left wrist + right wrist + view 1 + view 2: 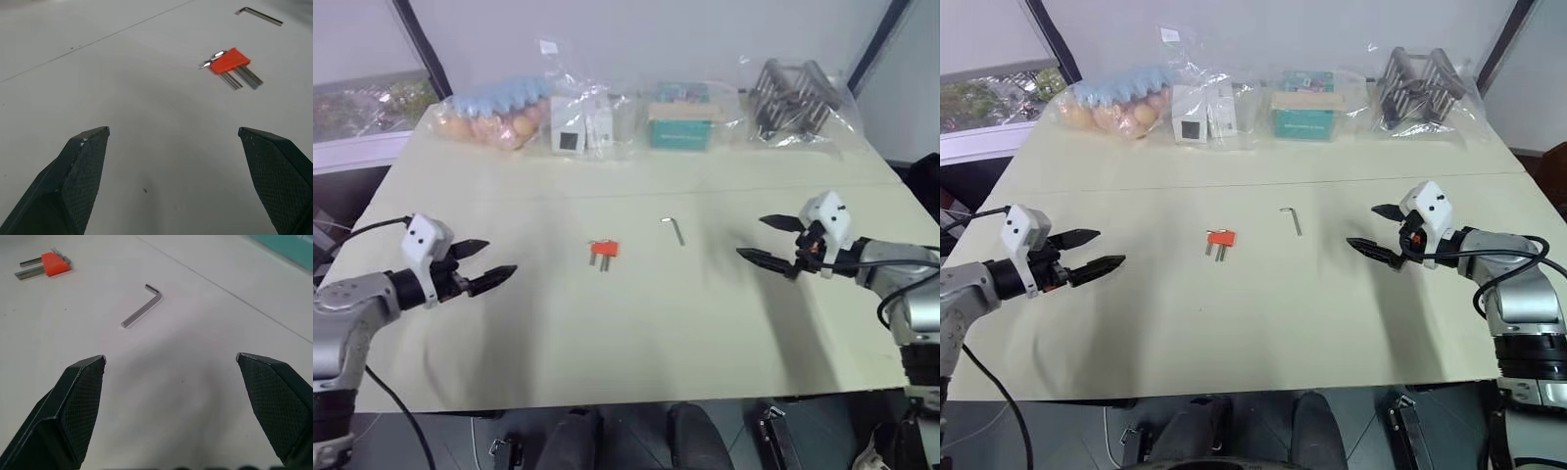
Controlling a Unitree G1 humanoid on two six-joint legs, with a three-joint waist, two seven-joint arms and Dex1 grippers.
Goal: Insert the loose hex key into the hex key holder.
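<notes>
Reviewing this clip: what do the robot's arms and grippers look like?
Both arms are silver-grey metal with black joints and black cables trailing off them. Each wrist carries a white boxy camera housing with small dark dots. The left gripper and right gripper each have two black, pointed fingers; the fingers show a fine cross-hatched texture on the pads up close. The right wrist shows a bit of orange-red.

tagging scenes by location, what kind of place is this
Probably an office or lab room set up for robot tests: a plain pale table, bagged items along its far edge such as a teal box, and a window behind.
</notes>
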